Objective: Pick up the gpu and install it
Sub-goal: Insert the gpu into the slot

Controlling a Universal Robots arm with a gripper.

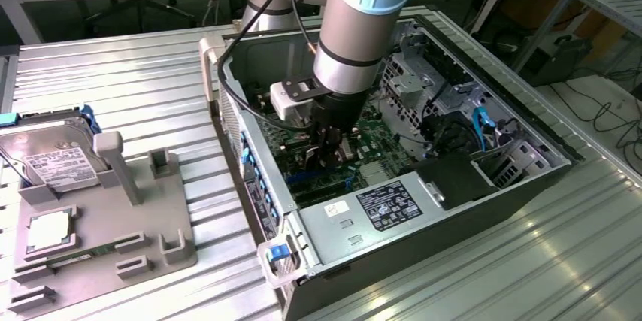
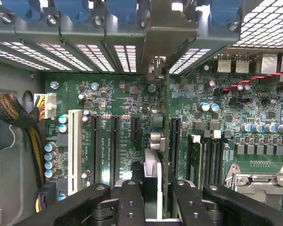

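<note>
My gripper [image 1: 329, 149] reaches down into the open computer case [image 1: 251, 186], over the green motherboard [image 2: 108, 94]. In the wrist view the gripper [image 2: 155, 190] is shut on the gpu [image 2: 152, 162], which shows edge-on as a thin upright card running from between the black fingers [image 2: 131, 200] toward the rear slot grilles [image 2: 127, 56]. The card's metal bracket end [image 2: 156, 66] sits against the back wall of the case. It stands in line between two black expansion slots [image 2: 174, 141]. I cannot tell whether its lower edge sits in a slot.
A silver hard drive [image 1: 56, 159], a processor [image 1: 48, 231] and a narrow memory stick [image 1: 86, 252] rest on the grey fixture at the exterior view's left. The power supply [image 1: 386, 204], a braided cable bundle [image 2: 14, 113], memory slots [image 2: 212, 155] and the processor socket [image 2: 259, 181] crowd the case.
</note>
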